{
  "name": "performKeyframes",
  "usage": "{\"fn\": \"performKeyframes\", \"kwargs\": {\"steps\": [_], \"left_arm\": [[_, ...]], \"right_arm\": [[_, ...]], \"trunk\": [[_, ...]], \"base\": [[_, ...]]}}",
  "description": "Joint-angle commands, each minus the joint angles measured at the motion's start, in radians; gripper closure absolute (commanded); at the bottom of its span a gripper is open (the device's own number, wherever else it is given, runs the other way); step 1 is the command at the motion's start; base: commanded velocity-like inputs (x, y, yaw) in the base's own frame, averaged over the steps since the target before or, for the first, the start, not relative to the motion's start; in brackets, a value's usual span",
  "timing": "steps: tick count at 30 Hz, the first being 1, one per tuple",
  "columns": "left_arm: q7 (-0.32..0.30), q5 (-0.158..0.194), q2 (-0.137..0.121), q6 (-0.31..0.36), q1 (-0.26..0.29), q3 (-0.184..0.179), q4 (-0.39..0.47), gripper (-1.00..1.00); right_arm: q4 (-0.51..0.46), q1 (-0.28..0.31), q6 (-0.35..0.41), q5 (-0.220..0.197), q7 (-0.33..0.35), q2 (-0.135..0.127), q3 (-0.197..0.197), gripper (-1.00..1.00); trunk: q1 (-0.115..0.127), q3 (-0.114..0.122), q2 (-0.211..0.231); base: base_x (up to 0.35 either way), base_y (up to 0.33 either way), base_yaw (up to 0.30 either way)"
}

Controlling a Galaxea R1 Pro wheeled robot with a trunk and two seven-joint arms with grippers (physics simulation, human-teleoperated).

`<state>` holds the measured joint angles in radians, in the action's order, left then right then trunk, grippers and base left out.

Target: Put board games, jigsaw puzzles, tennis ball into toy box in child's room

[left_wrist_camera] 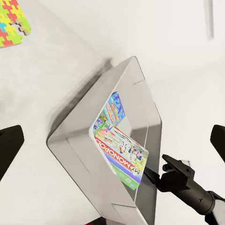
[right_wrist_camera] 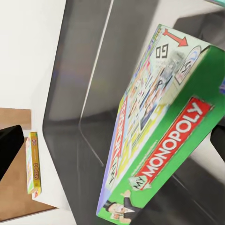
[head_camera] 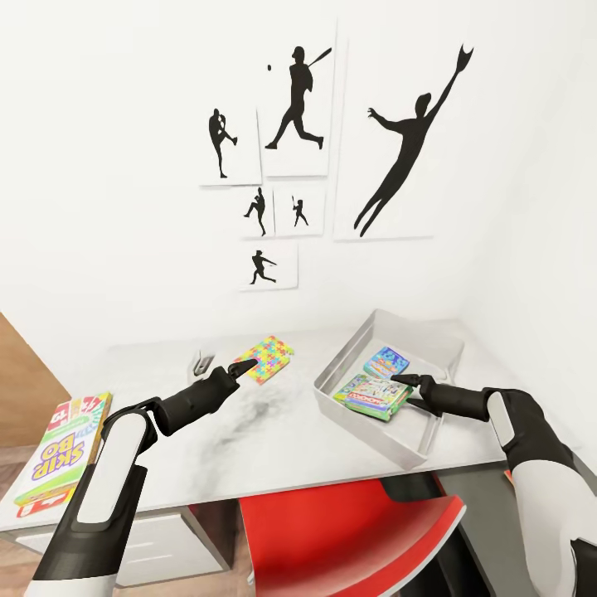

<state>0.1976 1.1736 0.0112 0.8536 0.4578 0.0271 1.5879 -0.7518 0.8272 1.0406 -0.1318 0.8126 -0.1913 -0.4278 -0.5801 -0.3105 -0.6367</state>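
Note:
The grey toy box [head_camera: 349, 349] stands on the table's right part. Inside it lie the white-green Monopoly board game [head_camera: 370, 396] and a small blue board game [head_camera: 385, 361]. My right gripper [head_camera: 408, 390] is open just at the Monopoly box's [right_wrist_camera: 159, 136] right edge, one finger [right_wrist_camera: 9, 147] wide to the side. My left gripper [head_camera: 241, 370] is open above the table, its tips at the near edge of a multicolour jigsaw puzzle [head_camera: 266, 357]. The Skip-Bo board game [head_camera: 60, 452] lies at the table's [head_camera: 274, 431] left front. The tennis ball is out of view.
A small grey object [head_camera: 201, 362] lies on the table left of the puzzle. A red chair [head_camera: 348, 531] sits tucked under the table's front edge. White walls with black baseball silhouettes [head_camera: 406, 149] close the far side and right.

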Motion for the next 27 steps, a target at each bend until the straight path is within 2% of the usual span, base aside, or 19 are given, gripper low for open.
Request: {"fn": "performKeyframes", "kwargs": {"steps": [1,13,27], "left_arm": [[0.009,0.011,0.001,0.005,0.001,0.002,0.001,-1.0],[0.009,0.011,0.001,0.005,0.001,0.002,0.0,-1.0],[0.009,0.011,0.003,0.005,0.002,0.002,0.001,-1.0]], "right_arm": [[0.0,0.001,0.007,-0.005,-0.001,0.0,-0.002,-1.0],[-0.024,0.0,0.007,-0.003,-0.002,-0.004,-0.002,-1.0],[-0.207,-0.014,0.007,-0.001,-0.004,-0.003,0.002,-1.0]], "trunk": [[0.0,-0.001,-0.001],[0.0,-0.001,-0.001],[0.0,-0.001,-0.001]], "base": [[0.0,0.0,0.0],[0.0,0.0,0.0],[0.0,0.0,0.0]]}}
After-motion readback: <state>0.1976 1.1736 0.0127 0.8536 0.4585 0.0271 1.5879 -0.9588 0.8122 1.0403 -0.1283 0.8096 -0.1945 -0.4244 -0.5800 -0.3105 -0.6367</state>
